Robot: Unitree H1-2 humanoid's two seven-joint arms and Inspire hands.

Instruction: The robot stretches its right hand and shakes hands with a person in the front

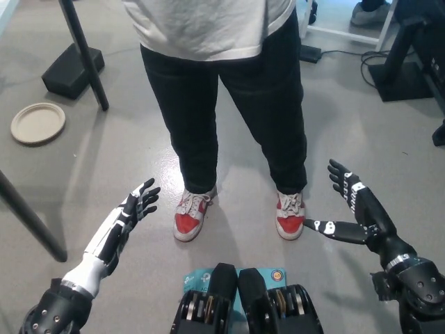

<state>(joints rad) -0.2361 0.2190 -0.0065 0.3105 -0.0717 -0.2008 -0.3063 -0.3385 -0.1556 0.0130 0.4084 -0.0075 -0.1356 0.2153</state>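
Bare floor (375,132) ahead of the right hand (354,209), nothing blocking there. Person's legs (229,118) fill the middle, shoes (240,212) planted between both hands.

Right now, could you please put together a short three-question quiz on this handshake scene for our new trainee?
1. True or false: the black right hand is already clasping the person.
2. Multiple choice: what lies on the floor at the picture's far left? A) a round beige plate B) a red cup C) a folded towel
3. Fill in: the white left hand rests low at the picture's left, open, beside the person's red and white ____.

Key: 1 false, the hand is open and apart from the person; 2 A; 3 sneaker.
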